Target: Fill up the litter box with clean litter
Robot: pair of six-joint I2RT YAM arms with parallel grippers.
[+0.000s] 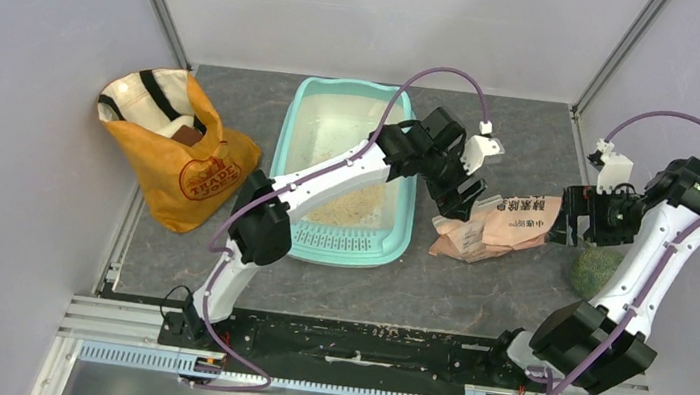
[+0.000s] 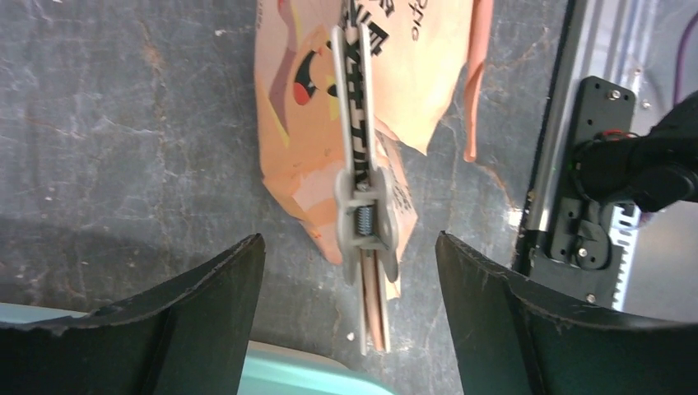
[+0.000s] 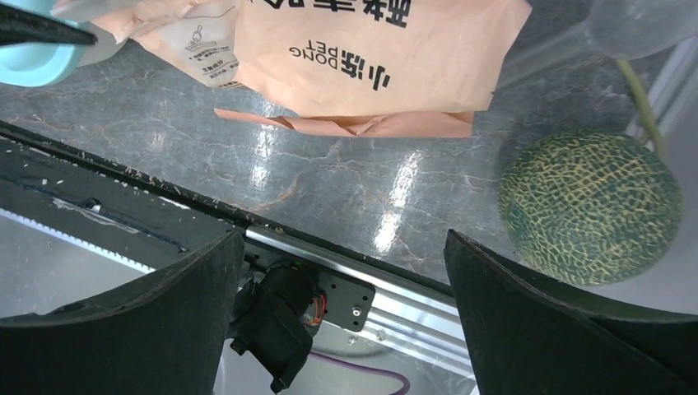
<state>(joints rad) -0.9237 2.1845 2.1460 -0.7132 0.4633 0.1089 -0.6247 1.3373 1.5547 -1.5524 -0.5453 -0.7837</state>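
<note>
**Sam:** Where is our box from here?

**Me:** I see the big mint-teal plastic litter box (image 1: 345, 245) in the middle of the dark, stone-look table (image 1: 475, 294). Its long side runs away from the arms. A low heap of sandy beige clean litter (image 1: 357, 208) sits at the near end, by the slots. I think it needs more.

**Sam:** And the rest of the sand?

**Me:** I guess it is in the crumpled pink-tan paper bag (image 1: 509, 222), but I cannot see inside. The bag lies flat just beside the box, on its right. It stretches sideways from one arm to the other.

**Sam:** Which arm do I use?

**Me:** The left gripper (image 2: 346, 247) is nearer. It hangs right over the end of the bag next to the box. Its two black fingers (image 2: 206, 304) stand wide apart and hold nothing.

**Sam:** What is under it?

**Me:** A long grey plastic clip (image 2: 362, 206) that pinches the bag. It lies in the gap between the fingers. Its long line points straight away from the wrist, so the fingers would close on its thin sides.

**Sam:** And the right gripper (image 3: 344, 243)?

**Me:** Wide open too, and empty. The bag's other end lies just ahead of it, not between its fingers. A round green netted melon (image 3: 588, 206) sits near it, off to the side.
</note>
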